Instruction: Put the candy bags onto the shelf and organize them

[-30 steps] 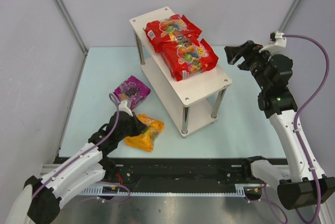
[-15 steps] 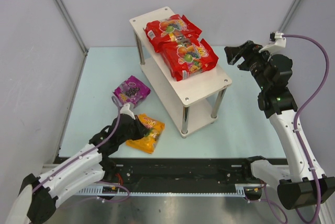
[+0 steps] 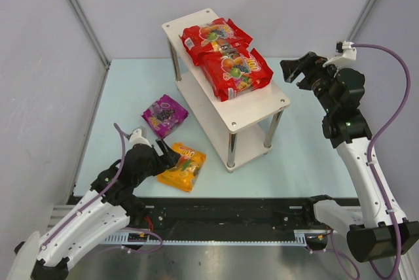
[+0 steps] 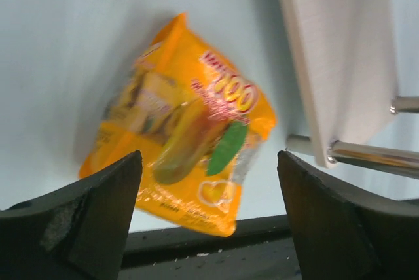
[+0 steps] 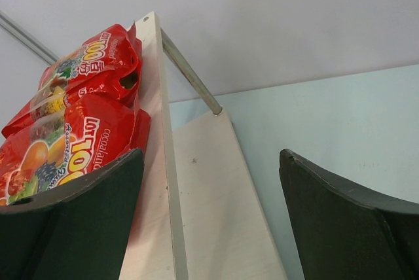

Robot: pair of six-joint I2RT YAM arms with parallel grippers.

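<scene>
Hovering left tool (image 3: pixel 171 159): low at the near left of the worktop (image 3: pixel 131 90), its two fingers set wide apart and clamped on nothing; in the wrist view one dark finger shows at each lower corner, with the orange-yellow bag lying between them.
orange-yellow bag (image 3: pixel 182 167): flat on the worktop, just beyond the left tool's tips, its picture side up and turned at a slant; it is near the shelf's closest leg but apart from it, and it is not on the shelf.
purple bag (image 3: pixel 165 114): flat on the worktop, farther back and a little left of the orange-yellow bag, apart from it and beside the shelf's long left edge.
shelf (image 3: pixel 258 106): stands at the middle of the worktop, running diagonally from near right to far left; two pale boards on slim metal legs, and the part of the lower board in view is bare.
near red bag (image 3: pixel 237 70): lies on the top board about midway along, with bare board left at the near end.
far red bag (image 3: pixel 215 36): lies on the top board behind the near red bag, the two meeting along one edge.
right tool (image 3: pixel 296 69): raised at about top-board height, just off the shelf's right side, fingers spread apart and gripping nothing; its wrist view looks along the top board's edge, with both red bags at the left.
</scene>
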